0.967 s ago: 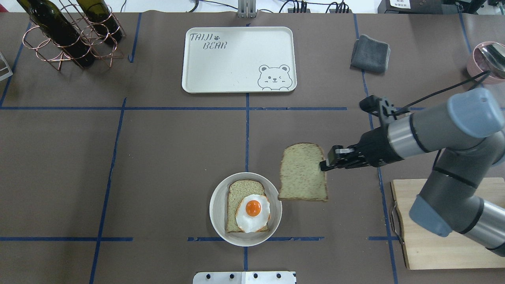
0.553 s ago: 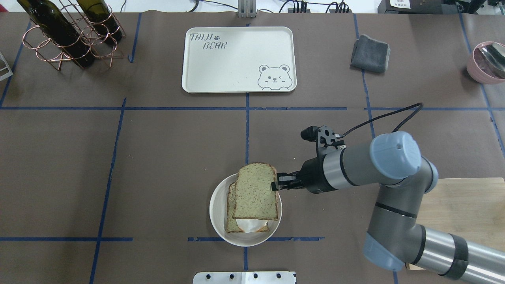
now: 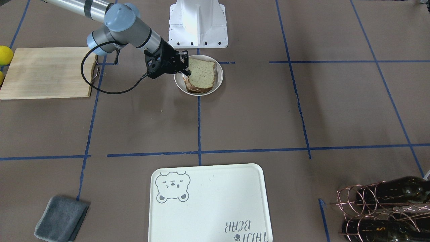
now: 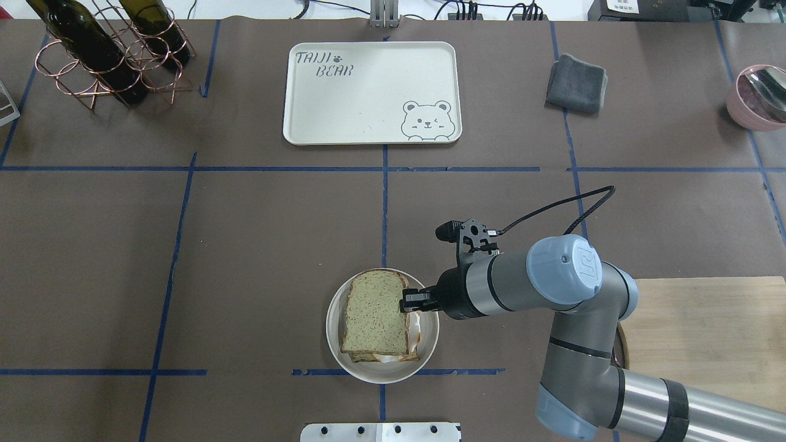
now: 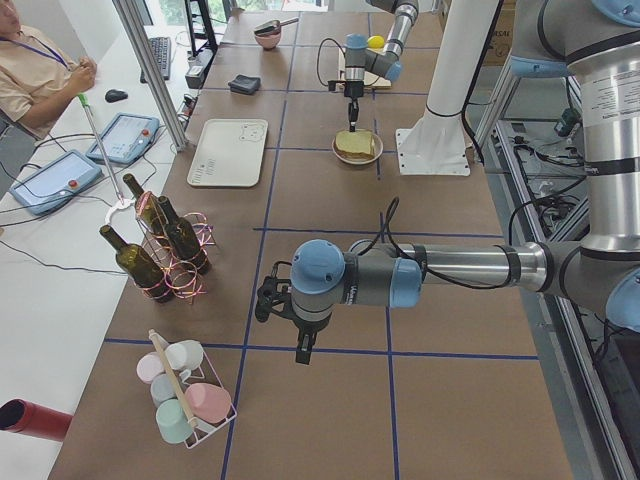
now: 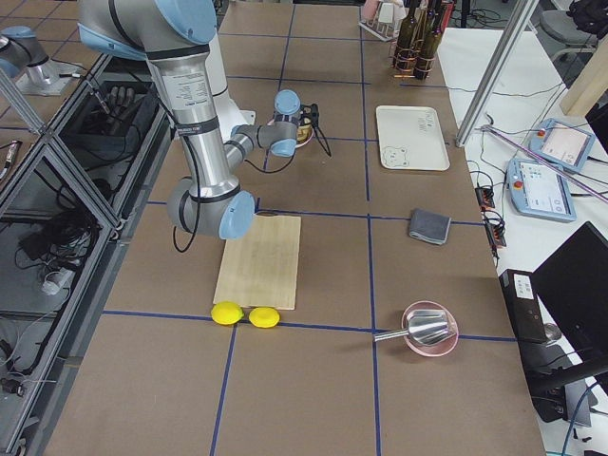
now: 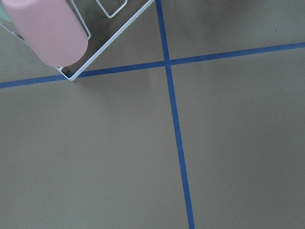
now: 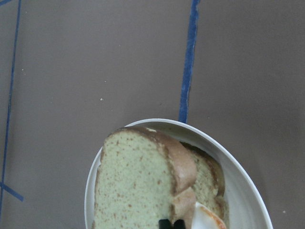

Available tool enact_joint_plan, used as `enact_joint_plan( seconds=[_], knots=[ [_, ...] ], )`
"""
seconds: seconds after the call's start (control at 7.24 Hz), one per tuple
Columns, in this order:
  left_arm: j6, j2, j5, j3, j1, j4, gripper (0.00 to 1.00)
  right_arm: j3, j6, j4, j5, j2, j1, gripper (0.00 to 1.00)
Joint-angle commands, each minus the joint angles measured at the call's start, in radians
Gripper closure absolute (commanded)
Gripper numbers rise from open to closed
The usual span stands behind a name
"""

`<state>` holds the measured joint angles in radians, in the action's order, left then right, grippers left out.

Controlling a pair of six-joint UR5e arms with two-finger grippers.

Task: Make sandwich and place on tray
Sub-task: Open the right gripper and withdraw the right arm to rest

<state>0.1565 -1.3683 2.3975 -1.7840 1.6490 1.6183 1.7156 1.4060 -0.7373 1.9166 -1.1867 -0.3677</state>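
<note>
The sandwich [image 4: 374, 316] lies on a round white plate [image 4: 334, 347] near the table's front middle. Its top bread slice [image 3: 201, 71] covers the egg; only a bit of egg white [image 8: 206, 220] and the lower slice's edge peek out. My right gripper [image 4: 406, 302] is shut on the top slice's right edge, also seen from the front [image 3: 187, 70] and in the right wrist view [image 8: 171, 223]. The cream tray [image 4: 371, 92] with the bear drawing holds nothing, at the far middle. My left gripper [image 5: 303, 350] hangs over the table's far left end; it is empty, but I cannot tell whether it is open or closed.
A wooden cutting board [image 4: 706, 344] lies right of the plate, under my right arm. A grey cloth [image 4: 576, 83] and a pink bowl [image 4: 758, 95] are at the far right. A bottle rack [image 4: 104, 49] is far left. A cup rack [image 5: 185, 395] stands by my left gripper.
My right gripper carried the second bread slice left from the table to the plate and brought it down over the egg and lower slice, hiding the yolk.
</note>
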Motion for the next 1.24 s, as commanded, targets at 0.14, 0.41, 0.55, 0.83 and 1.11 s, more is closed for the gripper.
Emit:
enact_joint_plan(
  seconds=[0.14,0.41,0.55,0.83,1.11],
  knots=[
    [0.0,0.0,0.0,0.002,0.0,0.0,0.0,0.012,-0.002,0.0,0.001,-0.01,-0.005,0.0],
    [0.0,0.0,0.0,0.002,0.0,0.0,0.0,0.018,-0.007,-0.007,0.088,-0.031,-0.095,0.0],
    [0.0,0.0,-0.001,0.0,0.0,0.0,0.0,0.016,-0.021,-0.043,0.19,-0.05,-0.193,0.0],
    [0.058,0.002,-0.009,-0.017,-0.02,0.014,0.0,0.018,-0.167,-0.173,0.271,-0.091,-0.322,0.0],
    [0.067,-0.015,-0.001,-0.026,-0.025,0.023,0.0,0.016,-0.423,-0.34,0.272,-0.161,-0.428,0.0]
  ],
)
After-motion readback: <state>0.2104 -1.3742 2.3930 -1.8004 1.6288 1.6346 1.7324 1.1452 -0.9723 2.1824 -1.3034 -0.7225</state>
